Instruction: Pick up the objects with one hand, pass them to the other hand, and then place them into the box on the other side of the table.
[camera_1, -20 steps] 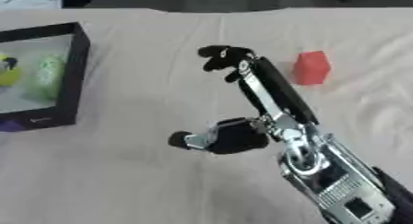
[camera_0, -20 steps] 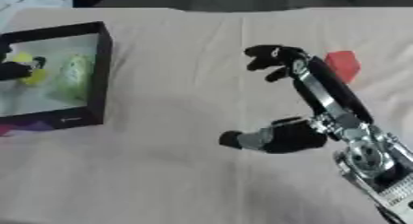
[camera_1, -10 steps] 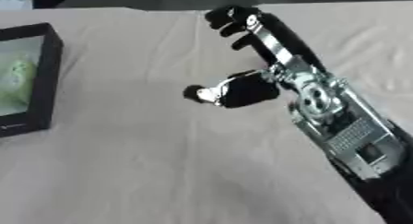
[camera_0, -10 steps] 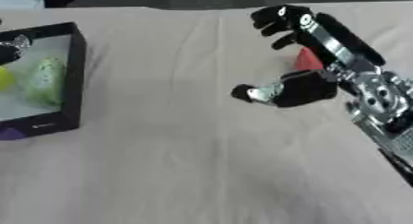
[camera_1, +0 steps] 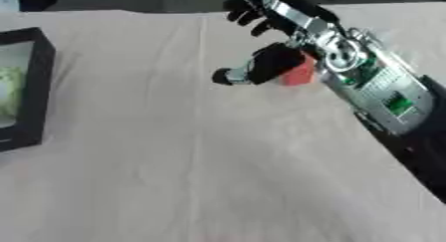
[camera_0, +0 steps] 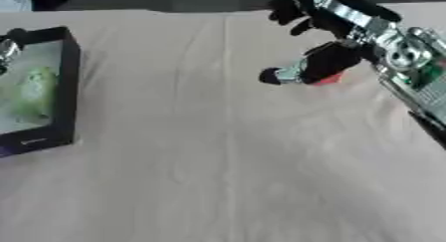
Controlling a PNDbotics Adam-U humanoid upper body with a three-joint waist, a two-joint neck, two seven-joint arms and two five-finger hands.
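Observation:
A small red block (camera_1: 301,74) lies on the beige tablecloth at the far right. My right hand (camera_1: 287,42) hovers over it, and the palm and arm hide most of the block. The hand is open, with its fingers (camera_0: 292,7) stretched toward the far edge and the thumb (camera_0: 296,72) pointing left. I cannot tell whether it touches the block. A black box (camera_0: 69,81) stands at the left edge with a green thing (camera_0: 35,91) inside it. My left hand shows only in part, at the left edge of the left eye view.
The small silver and black shape (camera_0: 7,49) of my left hand shows at the box's far left corner. The beige tablecloth (camera_0: 200,161) spreads between box and block. Dark shapes line the far table edge.
The camera view has shifted. My right hand has moved from left of the red block to over it and now covers most of it, still open.

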